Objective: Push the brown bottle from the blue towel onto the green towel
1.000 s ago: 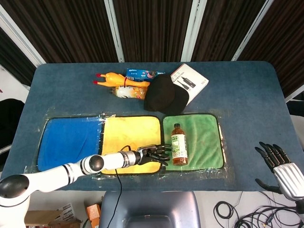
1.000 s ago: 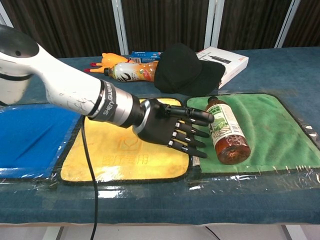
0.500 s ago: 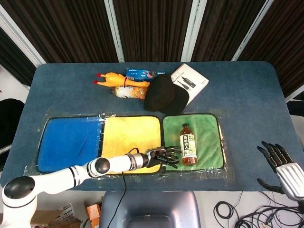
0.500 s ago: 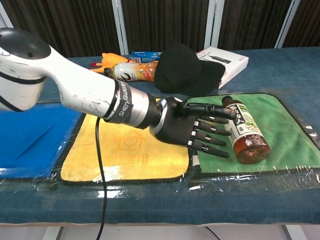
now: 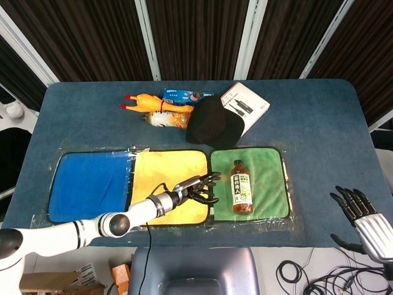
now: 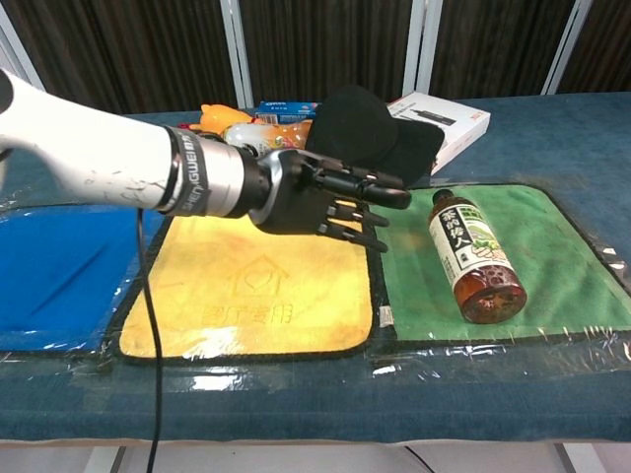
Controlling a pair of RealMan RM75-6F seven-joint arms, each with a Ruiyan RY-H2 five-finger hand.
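Head view: brown bottle (image 5: 240,187) lies on its side, wholly on the green towel (image 5: 273,190), roughly mid-towel. Blue towel (image 5: 86,184) at far left is bare, yellow towel (image 5: 166,175) sits btwn the two. So the push looks done; what's left, I'd judge, is only pulling the arm clear. Left hand (image 5: 195,190) is over the yellow/green seam, fingers spread, holding nothing, a clear gap btwn fingertips and bottle. Right hand (image 5: 355,206) hangs off the table's near right corner, fingers apart, empty. Bottle's long axis runs near-to-far across the towel, cap toward the far edge, base toward the robot, slight tilt only.

Chest view: same left hand (image 6: 315,197) raised above the yellow towel's right edge, fingers splayed and pointing at the bottle (image 6: 471,256) w/o touching it. Bottle rests flat on the green towel (image 6: 562,256), cap end pointing away toward the black cap (image 6: 370,133) and white box (image 6: 444,118), brown base nearest the camera, label facing up. Right hand doesn't show here. Rubber chicken (image 6: 212,118) and a second bottle (image 6: 246,133) sit behind the towels, well apart from the task area.
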